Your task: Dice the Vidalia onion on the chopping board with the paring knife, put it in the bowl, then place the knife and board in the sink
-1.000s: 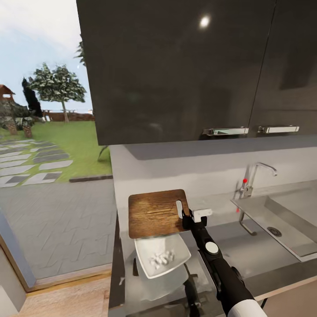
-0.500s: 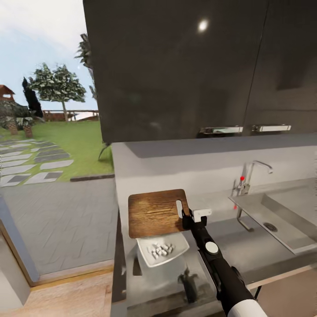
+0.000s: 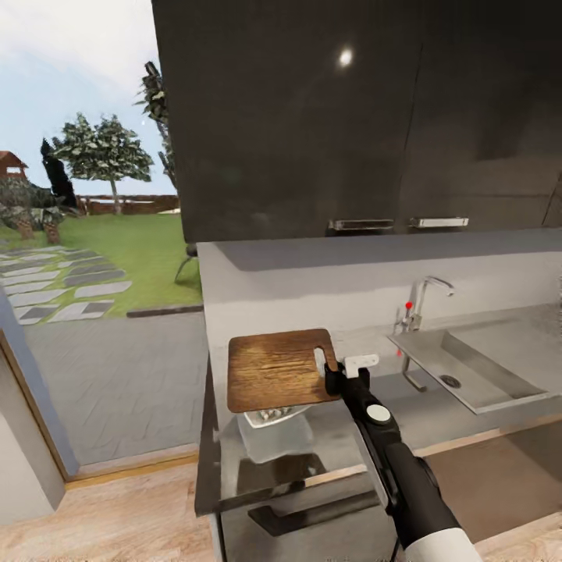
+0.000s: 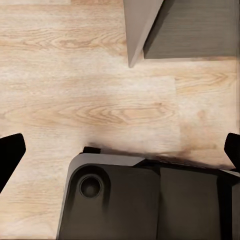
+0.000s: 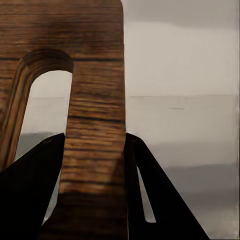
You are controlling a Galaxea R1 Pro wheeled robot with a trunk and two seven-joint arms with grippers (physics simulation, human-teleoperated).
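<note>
Moved: since the earlier pictures our head view has swung and pulled back, so the sink (image 3: 468, 371) sits further left and smaller, more wooden floor (image 3: 117, 515) shows, and the bowl (image 3: 269, 416) now lies mostly under the chopping board's near edge.
Chopping board: we hold the chopping board (image 3: 279, 370) level above the left end of the worktop (image 3: 437, 414); our right gripper (image 3: 343, 373) clamps the end beside the slot-shaped handle hole.
Right jaws: closed on the board; in the right wrist view the dark fingers (image 5: 30, 190) press either side of the strip of wood (image 5: 95, 125) next to the slot.
Left jaws: spread wide, the two black tips (image 4: 10, 155) at opposite edges of the left wrist view, nothing between them, over plank floor and a dark part of our base (image 4: 145, 200).
Room: dark glossy wall cabinets (image 3: 351, 117) above a pale splashback; left of them, an opening onto grass, paving and trees (image 3: 101, 152).
Sink: grey basin with chrome tap (image 3: 428, 293) and red-tipped knob, well right of the board.
Hard to make out: the bowl's contents are only a few pale specks; we cannot tell more.
</note>
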